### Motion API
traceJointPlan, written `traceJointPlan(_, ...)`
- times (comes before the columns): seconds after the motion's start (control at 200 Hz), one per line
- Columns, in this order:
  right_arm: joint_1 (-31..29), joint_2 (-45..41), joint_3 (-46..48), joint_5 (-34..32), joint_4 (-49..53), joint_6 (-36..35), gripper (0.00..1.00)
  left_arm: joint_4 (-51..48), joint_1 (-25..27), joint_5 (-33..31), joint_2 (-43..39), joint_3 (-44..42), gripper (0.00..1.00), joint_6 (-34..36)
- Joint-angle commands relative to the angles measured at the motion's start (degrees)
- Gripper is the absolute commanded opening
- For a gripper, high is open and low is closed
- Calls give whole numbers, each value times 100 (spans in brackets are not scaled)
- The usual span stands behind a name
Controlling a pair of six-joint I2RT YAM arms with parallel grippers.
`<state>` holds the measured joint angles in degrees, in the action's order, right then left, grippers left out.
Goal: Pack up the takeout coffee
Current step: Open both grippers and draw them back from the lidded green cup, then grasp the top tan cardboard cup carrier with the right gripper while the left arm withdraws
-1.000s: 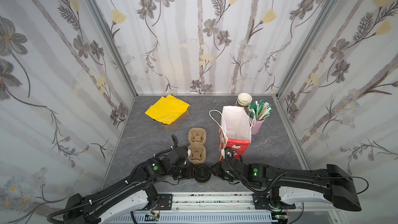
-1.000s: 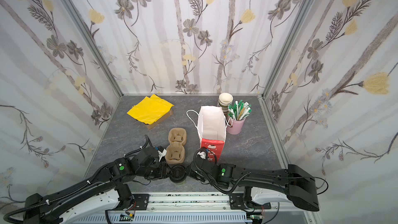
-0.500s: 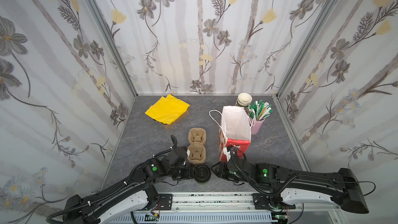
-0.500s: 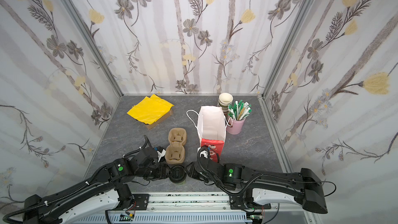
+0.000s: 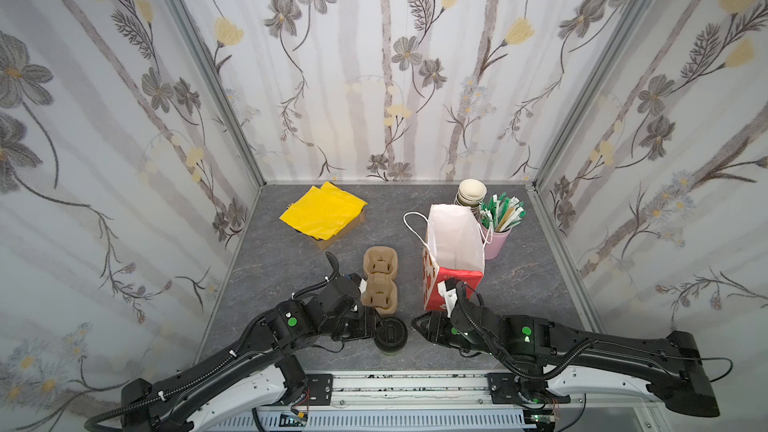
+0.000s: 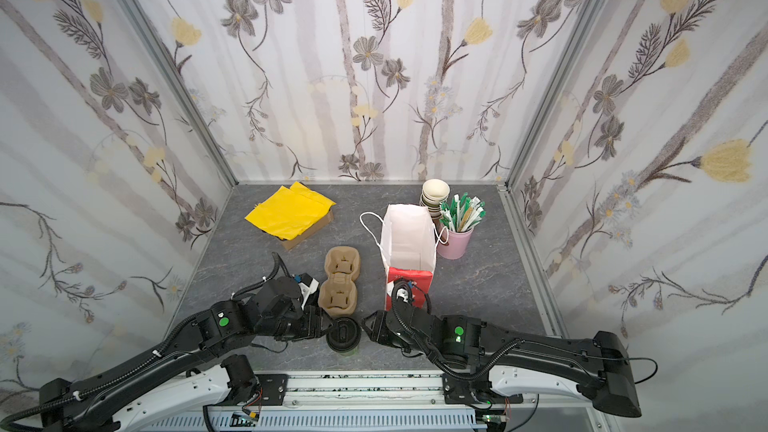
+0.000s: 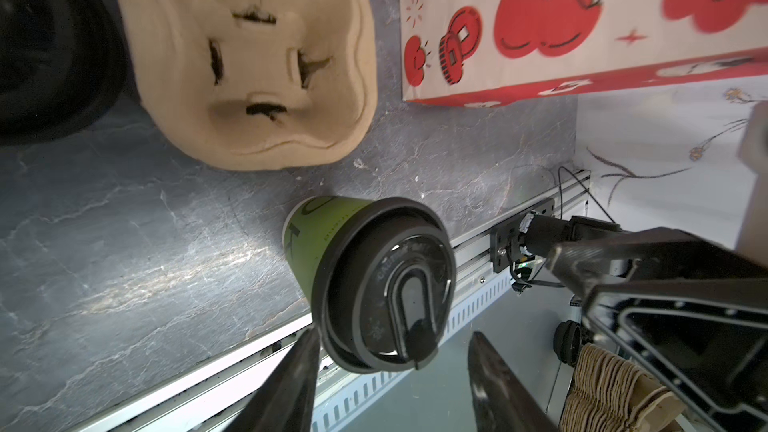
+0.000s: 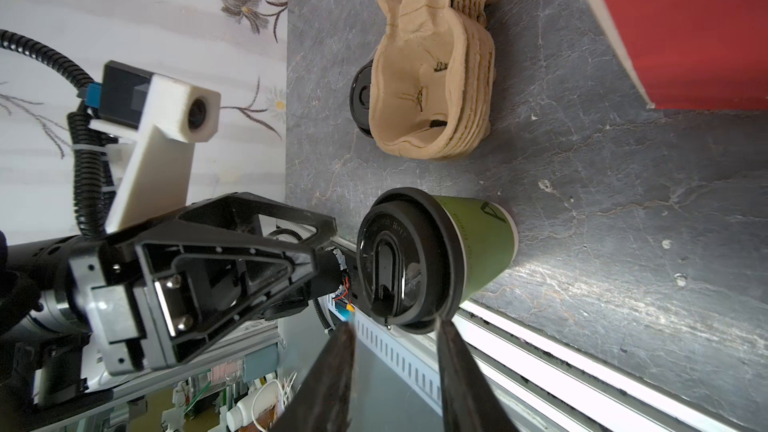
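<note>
Since neither gripper has hold of anything, the step in hand looks to be drawing back from the cup (image 5: 390, 332) after letting it go. It stands upright at the front edge of the tabletop (image 5: 282, 276), about midway along it, with its lid (image 7: 386, 288) on. The left gripper (image 5: 372, 324) is just beside it on one side and the right gripper (image 5: 416, 322) near it on the other. Both have their jaws parted and released; in each wrist view one fingertip sits just beside the lid's rim.

If it is to be lifted later, one arm alone should take it, and the other should draw clear first. The fingers want to come lower and close on the green wall under the rim, because a pinch on the lid may pop it off or slip. A light squeeze should do, since the paper wall will likely buckle.

Any sideways nudge risks tipping the cup off the front edge, so a straight lift that keeps it upright is safer. The carrier stack (image 5: 380, 280) lies just behind it, and the bag (image 5: 453, 230) stands behind, toward the right edge. Whether the lid is snapped down all round I cannot tell.
</note>
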<state>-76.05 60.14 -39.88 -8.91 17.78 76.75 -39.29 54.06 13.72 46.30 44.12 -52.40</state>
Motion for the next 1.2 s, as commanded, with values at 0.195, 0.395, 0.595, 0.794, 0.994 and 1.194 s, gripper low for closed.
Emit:
traceJointPlan(0.195, -4, -597, -985, -193, 410, -1183, 38, -154, -9, -2228, 318, 1592, 57, 757)
traceJointPlan(0.395, 89, -412, -1836, -515, 902, -1773, 39, -141, -32, -3080, 880, 2073, 62, 1188)
traceJointPlan(0.595, 127, 593, -2751, -299, 1145, -2221, 39, -136, -763, -2845, 1270, 2114, 65, 850)
traceJointPlan(0.794, 134, 2179, -3775, -218, 1744, -2395, 40, -97, -2364, -2051, 967, 1748, 66, 553)
traceJointPlan(0.994, 145, 3870, -5084, -812, 2780, -1523, 47, -100, -3149, -2293, 298, 1489, 67, 375)
traceJointPlan(1.194, 241, 5265, -6243, -1198, 3695, -1081, 49, -105, -3163, -2549, -384, 1022, 66, 97)
